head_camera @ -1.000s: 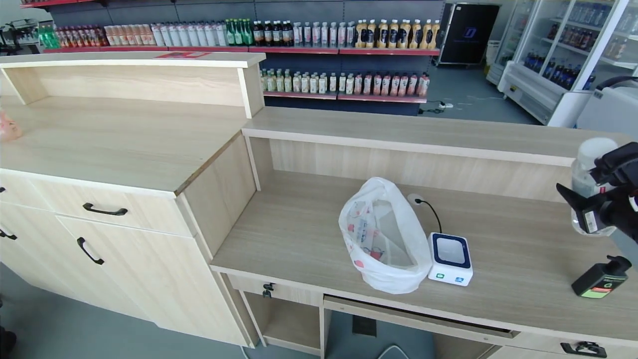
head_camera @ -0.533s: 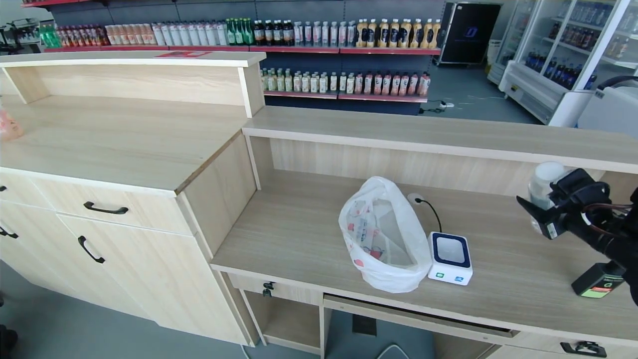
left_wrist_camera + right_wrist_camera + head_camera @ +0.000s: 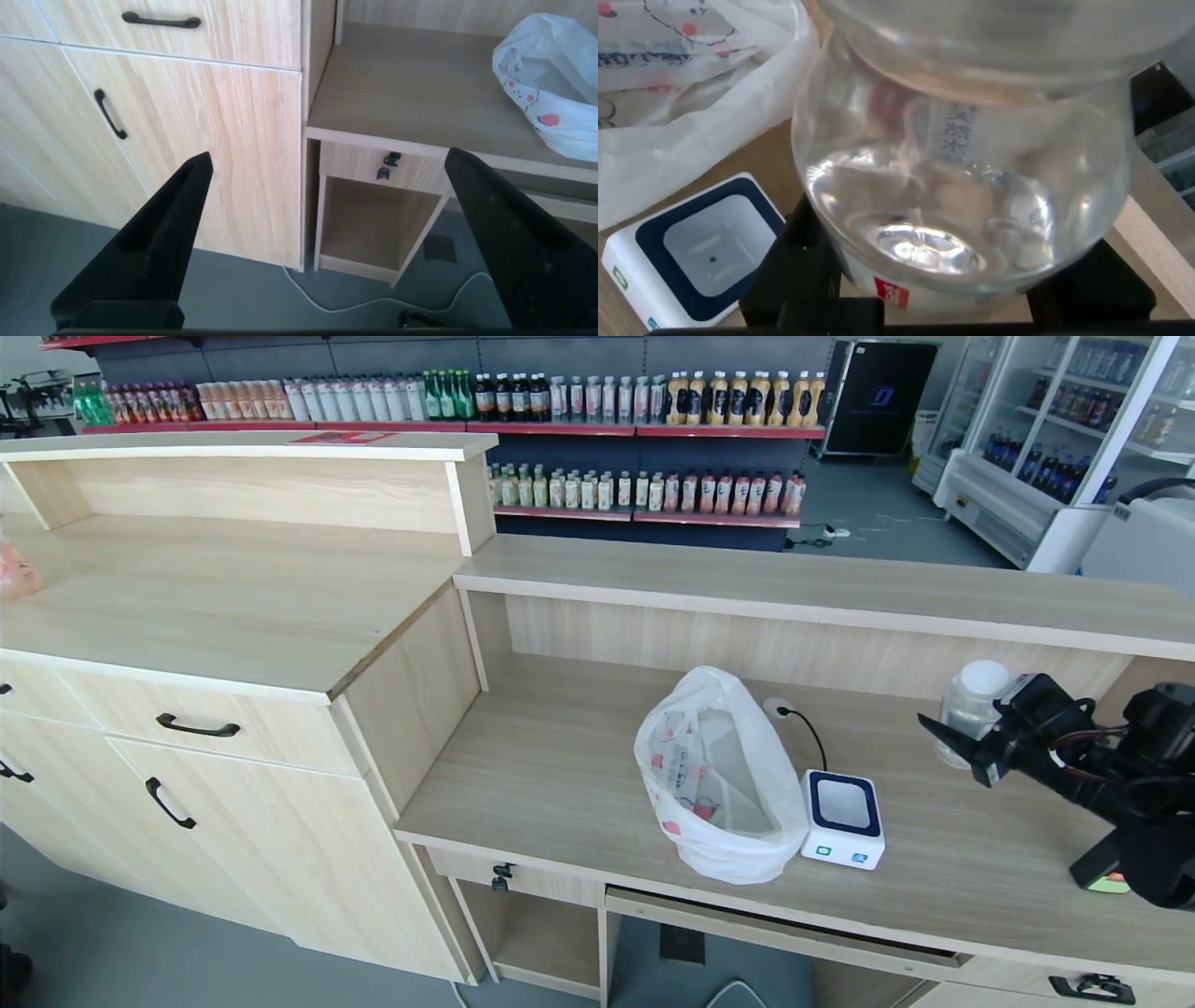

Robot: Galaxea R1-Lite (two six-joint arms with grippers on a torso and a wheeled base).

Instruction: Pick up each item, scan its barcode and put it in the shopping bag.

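Head view: R gripper is clamped on a clear bottle w/ a white cap, cap up. It's held above the counter, to the right of the scanner and well apart from it. The white shopping bag stands open, touching the scanner's left side. A black bottle w/ a green label sits on the counter near the right edge, partly hidden behind the arm.

L wrist view: L gripper has its fingers spread wide w/ nothing btwn them. It hangs out in front of the counter, above the grey floor, w/ cabinet doors ahead.

R wrist view: the clear bottle sits btwn the black fingers, gripped low on its round body. There's a red-and-white label at its base. Scanner and bag lie below it on the counter, side by side.
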